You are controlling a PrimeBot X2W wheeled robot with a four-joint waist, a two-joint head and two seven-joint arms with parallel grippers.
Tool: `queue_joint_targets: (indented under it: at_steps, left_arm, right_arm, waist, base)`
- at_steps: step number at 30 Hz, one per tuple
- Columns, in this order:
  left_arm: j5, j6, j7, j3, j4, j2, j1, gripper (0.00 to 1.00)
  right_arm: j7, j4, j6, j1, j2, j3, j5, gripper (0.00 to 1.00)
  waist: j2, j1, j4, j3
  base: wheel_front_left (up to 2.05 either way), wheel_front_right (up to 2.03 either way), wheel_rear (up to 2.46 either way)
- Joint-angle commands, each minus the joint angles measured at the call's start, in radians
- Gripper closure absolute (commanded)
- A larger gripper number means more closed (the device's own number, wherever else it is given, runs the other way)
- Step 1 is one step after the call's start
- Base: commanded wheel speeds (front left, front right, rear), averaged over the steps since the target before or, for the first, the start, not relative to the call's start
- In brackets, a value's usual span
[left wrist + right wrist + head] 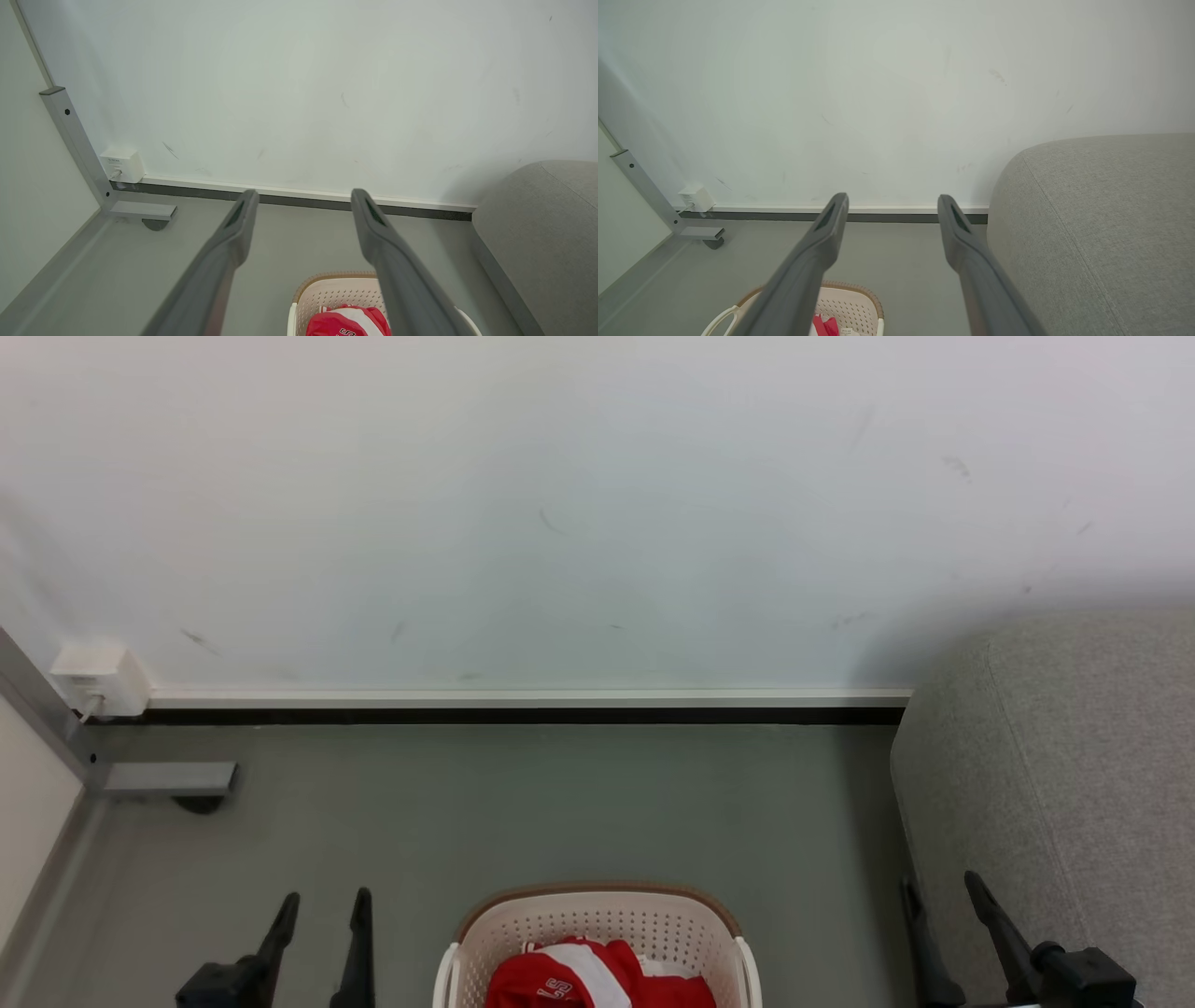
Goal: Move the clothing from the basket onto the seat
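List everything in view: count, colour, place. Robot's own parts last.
clothing: one bundle, garment number unclear, red with white, inside the basket
basket: one, cream-white with brown rim, on the floor, bottom centre
seat: one, light grey, right of the basket
wall box: one, white, low on the wall, left
metal frame: one, grey, left corner, foot on the floor
skirting: one strip, white over black, foot of the wall
wall: one, white, scuffed, ahead
floor: grey
left gripper: one, dark, open, lower left
right gripper: one, dark, open, lower right
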Motion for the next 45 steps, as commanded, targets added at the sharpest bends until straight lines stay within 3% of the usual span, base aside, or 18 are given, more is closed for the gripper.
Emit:
queue_joint_targets:
  at_steps: [1,16,27,45]
  left_arm:
    - [0.009,-0.004,-0.001,-0.001,0.003,0.006,-0.012,0.0]
    - [0.035,-0.018,-0.001,-0.042,0.016,0.006,-0.083,0.0]
    - [0.063,-0.031,0.004,-0.124,0.108,0.01,-0.221,0.0]
    - [0.094,-0.045,0.163,-0.302,0.352,0.03,-0.483,0.0]
  right_arm:
    - [-0.004,-0.002,-0.002,-0.008,-0.007,-0.001,0.001,0.0]
    - [-0.004,-0.025,-0.002,-0.054,-0.006,-0.005,0.0,0.0]
    - [-0.004,-0.048,-0.002,-0.11,-0.006,-0.009,-0.004,0.0]
    - [-0.004,-0.11,-0.002,-0.249,-0.006,0.002,-0.001,0.0]
  waist:
    - [0.0,0.0001,-0.001,0.007]
    - [0.0,0.0001,-0.027,0.096]
    - [0.0,0.0001,-0.049,0.217]
    - [0.0,0.0001,-0.12,0.425]
  base:
    - [0.0,0.0,0.0]
    - [0.0,0.0,0.0]
    - [0.0,0.0,0.0]
    - [0.0,0.0,0.0]
